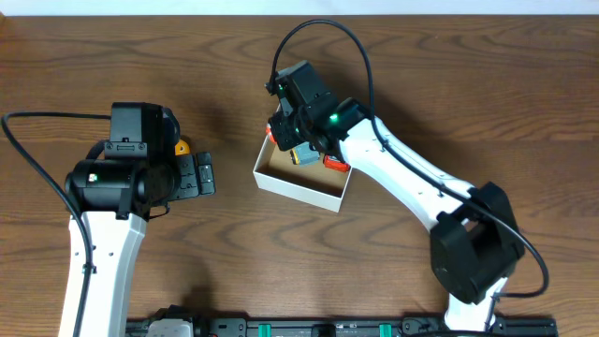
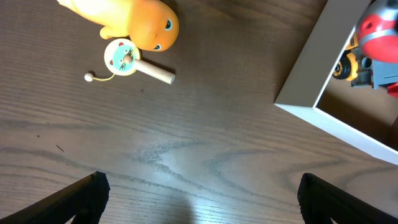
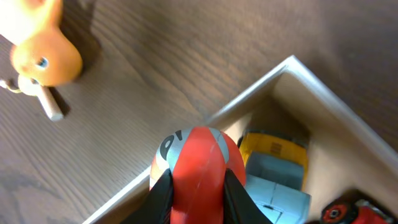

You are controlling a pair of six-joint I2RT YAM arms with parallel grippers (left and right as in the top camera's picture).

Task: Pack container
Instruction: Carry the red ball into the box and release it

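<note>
Near the middle of the table sits the container (image 1: 298,192), a shallow white box with a brown inside. Over its 10 o'clock edge hangs the right gripper (image 3: 198,194), fingers clamped on a rounded red toy (image 3: 200,155) with a grey patch. Down in the box lies a yellow and grey toy (image 3: 273,158), with something red-orange (image 1: 334,166) beside it at 3 o'clock. Off at 9 o'clock from the box, well apart, the left gripper (image 2: 199,199) hovers over the wood, fingers spread wide and empty. At 10 o'clock from the box an orange toy (image 2: 134,22) lies on the table, a little rattle drum (image 2: 127,59) on a wooden stick just beside it.
</note>
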